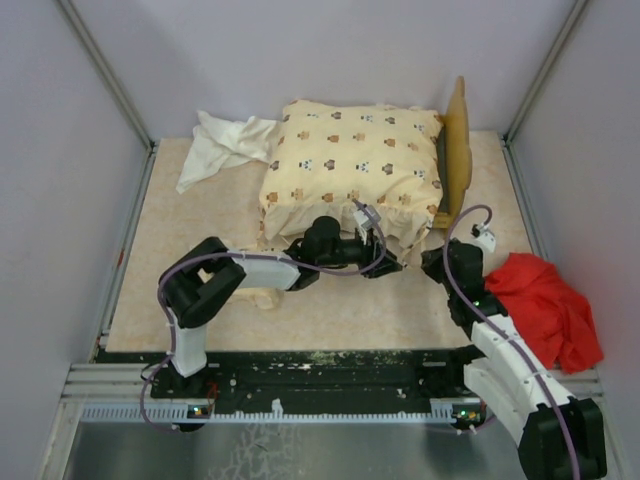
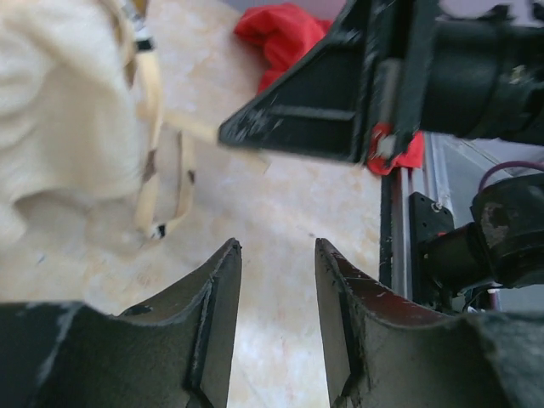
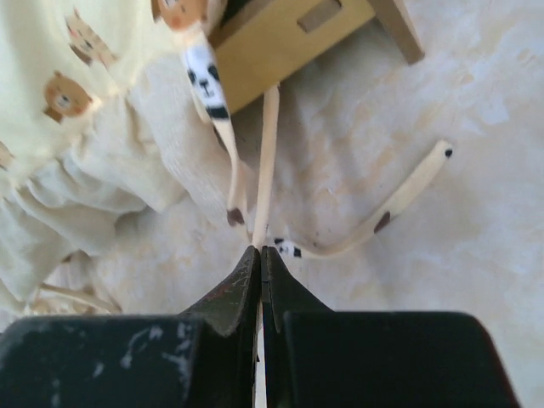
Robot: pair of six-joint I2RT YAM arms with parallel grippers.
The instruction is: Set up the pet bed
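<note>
Locate the cushion [image 1: 350, 160] at the far middle of the bench [image 1: 330, 310], lying on the frame [image 3: 289, 34]. Expect almost all of the frame to be hidden beneath it in the top view. Only the wavy headboard [image 1: 458, 150] stands clear, at the cushion's right edge. Cannot tell whether the cushion sits square inside the frame.

Find the right claw [image 3: 261, 252] just off the near right corner of the frame. Note the jaws pressed together on a thin cream tie [image 3: 269, 153], which runs from the cushion's corner straight down into the pinch. See a sliver of the tie below the tips. See also a loose tie [image 3: 404, 195] curved flat on the bench just beside the claw, untouched.

Find the left claw [image 2: 277, 246] at the cushion's near edge, jaws at a moderate gap with nothing between them and bare bench showing through. Hard to make out in the top view, where the wrist and cable cover it.

Note a cream item [image 1: 265, 297] under the left forearm, mostly hidden. Cannot tell what it is.

See the white cloth [image 1: 225, 145] crumpled at the cushion's far left, touching it. See the red cloth [image 1: 545, 300] heaped at the right bench edge, partly behind the right arm.
</note>
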